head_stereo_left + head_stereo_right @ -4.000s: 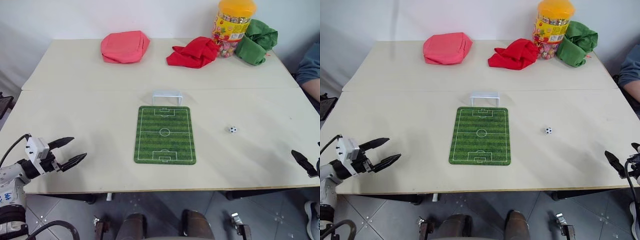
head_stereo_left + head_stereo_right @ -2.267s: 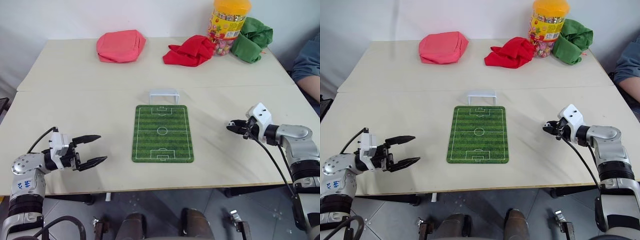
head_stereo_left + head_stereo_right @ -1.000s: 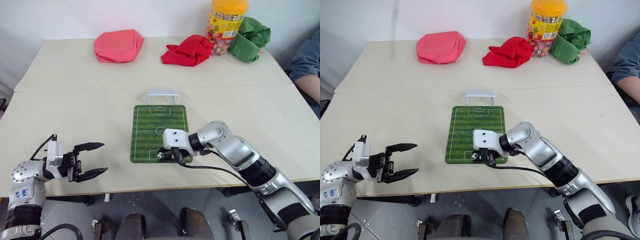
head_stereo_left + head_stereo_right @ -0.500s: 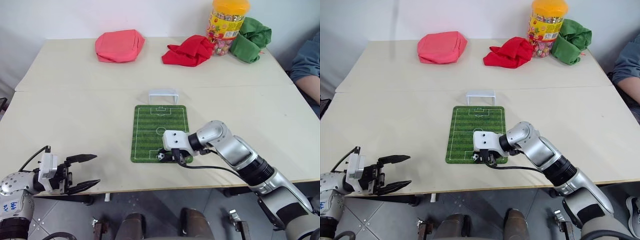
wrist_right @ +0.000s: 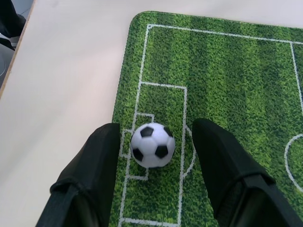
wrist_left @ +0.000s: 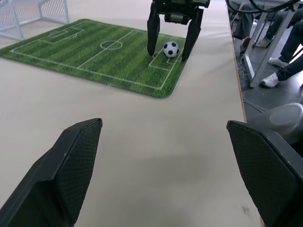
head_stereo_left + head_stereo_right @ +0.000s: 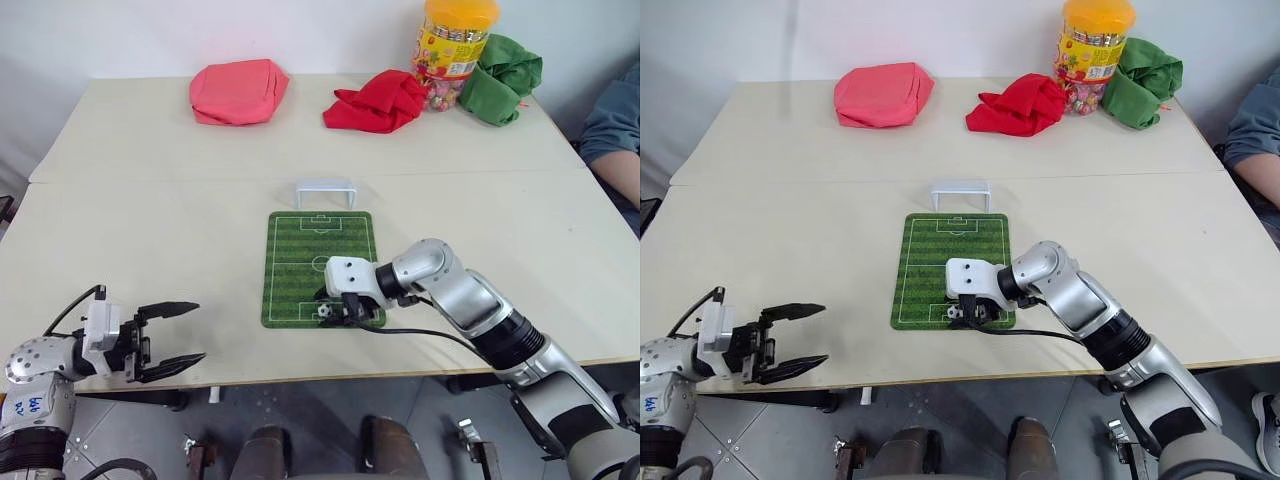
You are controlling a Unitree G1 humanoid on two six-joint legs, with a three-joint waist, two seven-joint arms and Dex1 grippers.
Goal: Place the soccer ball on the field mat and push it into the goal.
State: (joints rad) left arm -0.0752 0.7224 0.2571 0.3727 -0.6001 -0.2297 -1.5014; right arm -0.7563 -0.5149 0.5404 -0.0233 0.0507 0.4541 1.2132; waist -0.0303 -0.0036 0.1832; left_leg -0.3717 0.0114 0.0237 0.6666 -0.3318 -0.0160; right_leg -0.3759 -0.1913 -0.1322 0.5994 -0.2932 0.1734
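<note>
Black fingers of the right gripper (image 5: 151,175) are parting around the soccer ball (image 5: 152,144), which a moment ago they were pinching and which is now sitting free on the field mat (image 7: 300,270) in the near penalty box with a gap on each side. That is settling the placing, leaving the push up the stripes toward the goal (image 7: 324,191) at the mat's far end, while the left gripper (image 7: 165,330) is hanging wide open and empty near the table's front edge

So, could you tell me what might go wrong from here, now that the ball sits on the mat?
The soccer ball sits free between the open right claw fingers by the middle of the field mat's near end; lifting away could nudge it off the edge. The goal is narrow and at the far end, so a skewed push may miss.
</note>
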